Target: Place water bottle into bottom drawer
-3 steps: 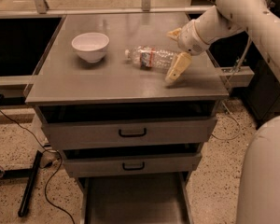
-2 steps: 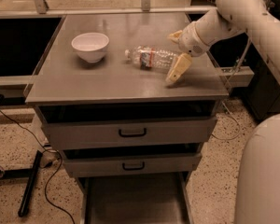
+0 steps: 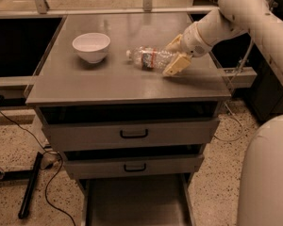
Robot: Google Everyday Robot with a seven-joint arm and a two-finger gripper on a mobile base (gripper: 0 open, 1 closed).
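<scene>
The water bottle (image 3: pixel 150 59) lies on its side on the grey cabinet top (image 3: pixel 108 86), white cap pointing left toward the bowl, reddish band around its middle. My gripper (image 3: pixel 172 54) reaches in from the right at the bottle's base end. Its tan fingers are apart, one in front (image 3: pixel 176 64) and one behind (image 3: pixel 173 43), with the bottle's base between them. The bottle still rests on the top. The bottom drawer (image 3: pixel 137 204) is pulled out low at the front, its flat floor bare.
A white bowl (image 3: pixel 91 46) stands on the left of the cabinet top. Two upper drawers with black handles (image 3: pixel 133 134) (image 3: pixel 134 167) are nearly closed. My white arm and body fill the right side. A black stand and cables lie on the floor at left.
My gripper has hardly moved, but its fingers have begun closing around the bottle's base end. The bottle and the bowl have not moved.
</scene>
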